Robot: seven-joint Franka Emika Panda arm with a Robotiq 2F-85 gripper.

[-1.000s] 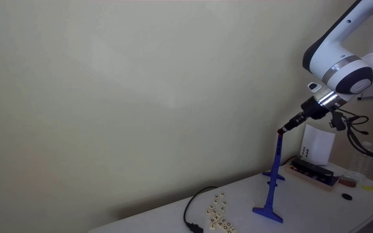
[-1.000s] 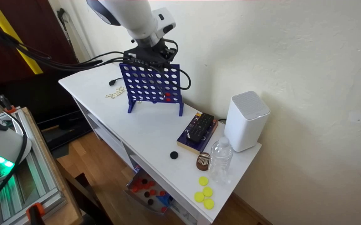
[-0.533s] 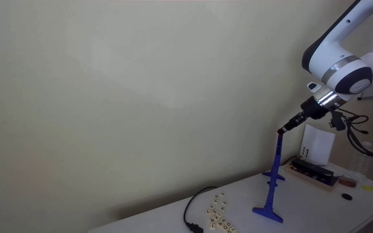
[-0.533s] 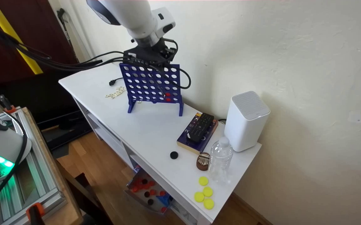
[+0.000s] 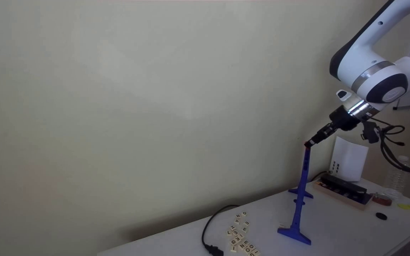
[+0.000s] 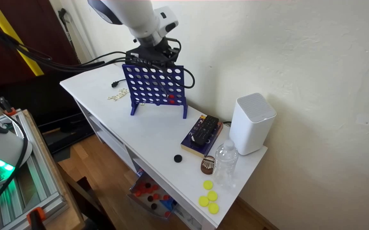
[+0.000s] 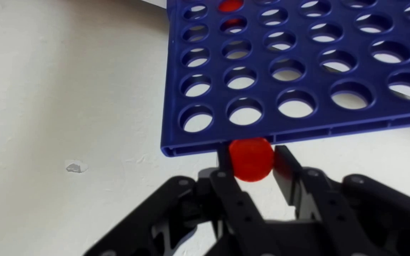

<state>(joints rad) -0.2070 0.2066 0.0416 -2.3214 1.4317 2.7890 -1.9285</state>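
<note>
The white table (image 6: 152,134) is the largest support, and on it the blue frame (image 7: 312,73) stands upright on two wide feet; these probably prevent it from tipping. The white box (image 6: 251,127) stands well apart from the blue frame. The gripper (image 7: 252,159) is at the top edge of the blue frame, its fingers rather narrow, pressed on a red disc from two sides. On the white box's side of the blue frame are also the bottle (image 6: 225,161) and, nearer to the frame, the book (image 6: 210,140). On it the remote (image 6: 205,130) lies flat, maybe because this surface is handy.

The thumb piano (image 6: 207,165) and the yellow discs (image 6: 212,195) are farther from the blue frame than the book. The red disc (image 7: 251,161) is at the blue frame's top slot, second column from the left in the wrist view. It is pinched by opposite edges, I suppose because so its faces are free and its thin edge is in line with the slot; whether it enters, I cannot tell. The smallest, the letter tiles (image 5: 241,236), lie on the blue frame's other side.
</note>
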